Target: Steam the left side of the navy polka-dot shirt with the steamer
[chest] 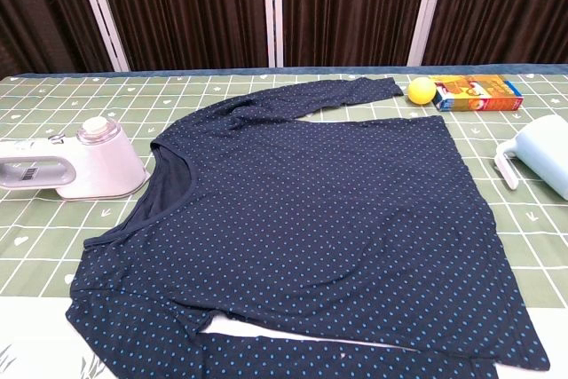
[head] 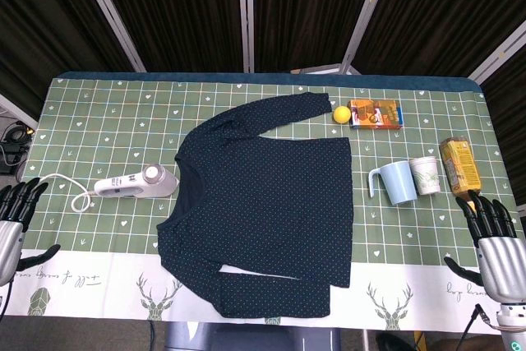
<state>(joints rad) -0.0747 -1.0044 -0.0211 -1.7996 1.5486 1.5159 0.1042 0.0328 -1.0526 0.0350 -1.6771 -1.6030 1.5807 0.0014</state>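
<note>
Head view shows the shirt (head: 263, 203), soft navy dotted cloth, flat mid-table with its collar beside the steamer (head: 136, 182), a smooth white plastic body. Its cord (head: 70, 191) could snag on lifting. Left robot hand (head: 18, 219) and right robot hand (head: 493, 244) hover spread and empty at the table (head: 427, 88) corners.

The long-sleeved fabric shirt (head: 263, 203) is navy with small light-blue dots. The plastic handheld steamer (head: 136, 182) is white and grey. The cloth-covered surface (head: 99, 113) is green with a white grid and hearts. At two o'clock, the small round ball (head: 341, 113) is yellow, and the flat cardboard box (head: 376, 113) orange.
</note>
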